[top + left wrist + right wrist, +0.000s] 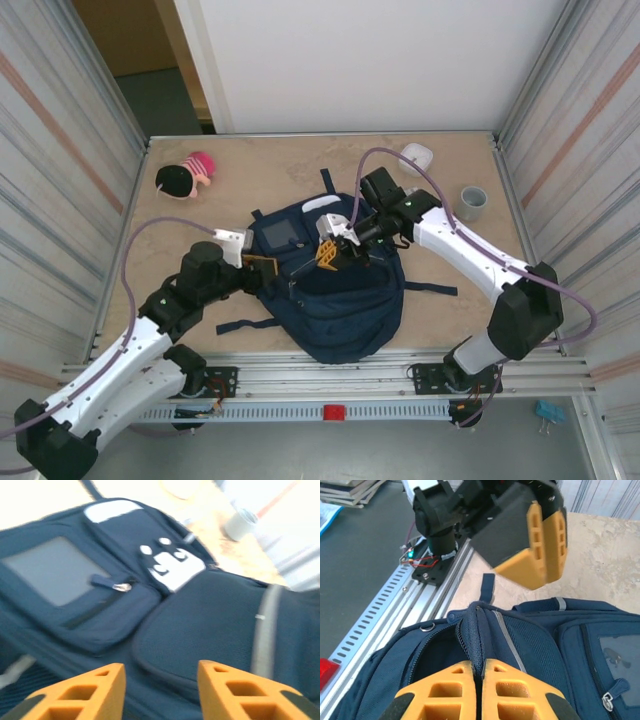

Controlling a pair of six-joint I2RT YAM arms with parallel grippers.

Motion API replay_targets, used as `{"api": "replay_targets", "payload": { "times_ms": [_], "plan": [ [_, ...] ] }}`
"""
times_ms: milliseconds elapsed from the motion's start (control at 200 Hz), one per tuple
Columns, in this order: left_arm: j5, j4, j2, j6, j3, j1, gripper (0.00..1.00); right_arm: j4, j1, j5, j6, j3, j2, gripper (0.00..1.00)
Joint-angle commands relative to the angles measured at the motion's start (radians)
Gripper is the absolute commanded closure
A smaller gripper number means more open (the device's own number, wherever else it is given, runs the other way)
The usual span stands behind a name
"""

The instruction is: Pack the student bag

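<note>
While two arms reach in from the near edge, one navy bag [345,300] lies flat at the middle of the table [250,170], its dark straps trailing out at the sides. Around it the count is short: one pink-and-black soft toy [185,176] at the far left, one white tub [417,155] at the far right corner, and one grey cup [473,202] just on the near side of the tub. All three sit well apart from the bag.

On the bag, the main zip [470,635] is partly undone. The gap beside it is dark, so what lies inside cannot be told. The front pocket [80,590], with its grey window, is zipped closed, and a white patch [175,570] sits next to it. Whether the cup or the tub holds anything cannot be told.

Over the bag's middle, the right gripper [328,252] has its orange fingers pressed together on a raised fold of the bag at the zip. At the bag's left side the left gripper [262,265] hovers with its fingers parted and nothing between them, the navy fabric just beyond its tips. The two grippers stand near each other, with the zip between them.
</note>
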Motion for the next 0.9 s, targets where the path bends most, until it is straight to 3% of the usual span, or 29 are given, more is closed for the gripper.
{"api": "replay_targets", "payload": {
  "times_ms": [0,185,466,536,666,897],
  "plan": [
    [0.238,0.101,-0.009,-0.017,-0.033,-0.002,0.51,0.049,-0.005,-0.051,0.014,0.067,0.013,1.0],
    [0.28,0.113,-0.016,-0.024,-0.074,-0.031,0.46,0.049,-0.007,-0.06,0.014,0.087,0.03,1.0],
    [0.294,0.136,0.015,-0.018,-0.109,-0.041,0.48,0.051,-0.012,-0.058,0.036,0.103,0.036,1.0],
    [0.271,0.11,0.014,-0.017,-0.112,-0.045,0.55,0.051,-0.013,-0.062,0.038,0.106,0.038,1.0],
    [0.181,0.058,0.012,-0.005,-0.102,-0.045,0.83,0.052,-0.013,-0.083,0.035,0.111,0.031,1.0],
    [-0.02,-0.046,0.035,0.002,-0.068,-0.044,0.95,0.047,-0.013,-0.118,0.019,0.115,0.003,1.0]
  ]
}}
